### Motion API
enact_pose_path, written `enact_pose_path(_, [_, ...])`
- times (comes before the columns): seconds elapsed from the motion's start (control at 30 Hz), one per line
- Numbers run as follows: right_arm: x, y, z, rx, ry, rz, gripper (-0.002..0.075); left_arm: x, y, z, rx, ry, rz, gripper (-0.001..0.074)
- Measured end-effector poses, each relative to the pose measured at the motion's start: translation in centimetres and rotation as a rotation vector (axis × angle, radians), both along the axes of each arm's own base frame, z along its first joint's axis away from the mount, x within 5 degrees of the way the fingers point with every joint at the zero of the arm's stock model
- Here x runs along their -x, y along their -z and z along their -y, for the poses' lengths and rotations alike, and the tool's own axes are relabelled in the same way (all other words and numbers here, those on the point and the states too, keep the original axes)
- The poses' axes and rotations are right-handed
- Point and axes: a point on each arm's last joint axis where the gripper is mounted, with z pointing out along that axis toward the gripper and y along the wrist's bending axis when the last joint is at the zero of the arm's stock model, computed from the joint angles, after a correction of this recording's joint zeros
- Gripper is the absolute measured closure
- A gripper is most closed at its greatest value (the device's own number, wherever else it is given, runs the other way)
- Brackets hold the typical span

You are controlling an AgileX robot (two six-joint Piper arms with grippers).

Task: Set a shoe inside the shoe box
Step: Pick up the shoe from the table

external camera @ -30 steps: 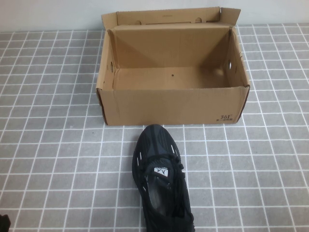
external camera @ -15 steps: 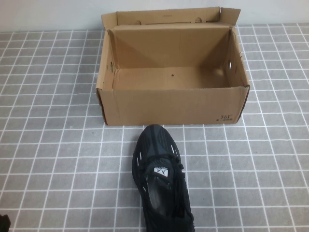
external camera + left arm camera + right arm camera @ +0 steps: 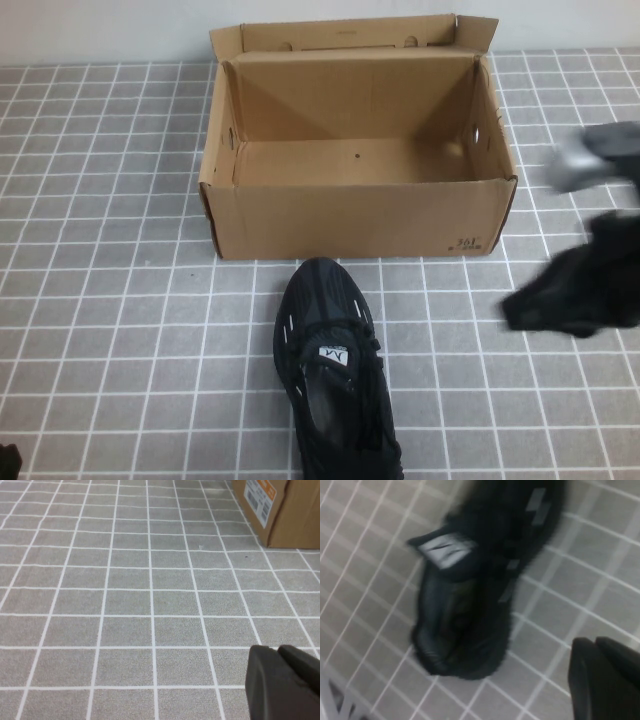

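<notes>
The all-black shoe (image 3: 335,370) lies on the tiled table, toe pointing at the box, white tongue label up. It also shows in the right wrist view (image 3: 470,580). The brown cardboard shoe box (image 3: 360,215) stands open and empty behind it; a corner of it shows in the left wrist view (image 3: 290,510). My right gripper (image 3: 517,312) hangs blurred over the table, right of the shoe and in front of the box's right corner. Its fingers (image 3: 590,680) lie together, holding nothing. My left gripper (image 3: 8,460) sits at the near left corner, fingers (image 3: 265,680) together and empty.
The grey tiled table (image 3: 110,300) stretches to both sides of the shoe. A pale wall runs behind the box. The box's back flap (image 3: 350,35) stands upright.
My right arm has swung into view from the right edge, toward the shoe, and is blurred by motion. The shoe, box and left gripper have not moved.
</notes>
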Motion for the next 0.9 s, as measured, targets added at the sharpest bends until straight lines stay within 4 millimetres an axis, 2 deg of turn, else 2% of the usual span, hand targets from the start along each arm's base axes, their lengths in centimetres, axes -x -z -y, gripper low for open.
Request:
enact_pose_path(0.17, [0.6, 0.0, -5.9, 0.08, -0.273, 0.048, 0.0742, 0.0, 0.0, 0.0, 0.0, 0.0, 0.0, 0.0735])
enact_pose_path(0.3, [1.9, 0.6, -9.3, 0.164, -0.474, 0.108, 0.0737, 0.0, 0.0, 0.0, 0.0, 0.0, 0.0, 0.0735])
enact_pose_path(0.37, [2.3, 0.9, -10.4, 0.196, -0.566, 0.146, 0.0708, 0.0, 0.0, 0.0, 0.0, 0.0, 0.0, 0.0735])
enact_pose_path(0.47, [2.5, 1.4, -11.3, 0.218, -0.643, 0.179, 0.0608, 0.0, 0.0, 0.0, 0.0, 0.0, 0.0, 0.0735])
enact_pose_path(0.57, [1.9, 2.1, -11.8, 0.228, -0.647, 0.203, 0.044, 0.0, 0.0, 0.0, 0.0, 0.0, 0.0, 0.0735])
enact_pose_path(0.67, [1.3, 2.6, -12.3, 0.237, -0.664, 0.252, 0.0309, 0.0, 0.0, 0.0, 0.0, 0.0, 0.0, 0.0735])
enact_pose_path(0.77, [0.6, 3.0, -12.8, 0.237, -0.681, 0.326, 0.0264, 0.0, 0.0, 0.0, 0.0, 0.0, 0.0, 0.0735])
enact_pose_path(0.9, [-0.2, 3.6, -13.4, 0.251, -0.713, 0.407, 0.0249, 0.0, 0.0, 0.0, 0.0, 0.0, 0.0, 0.0735])
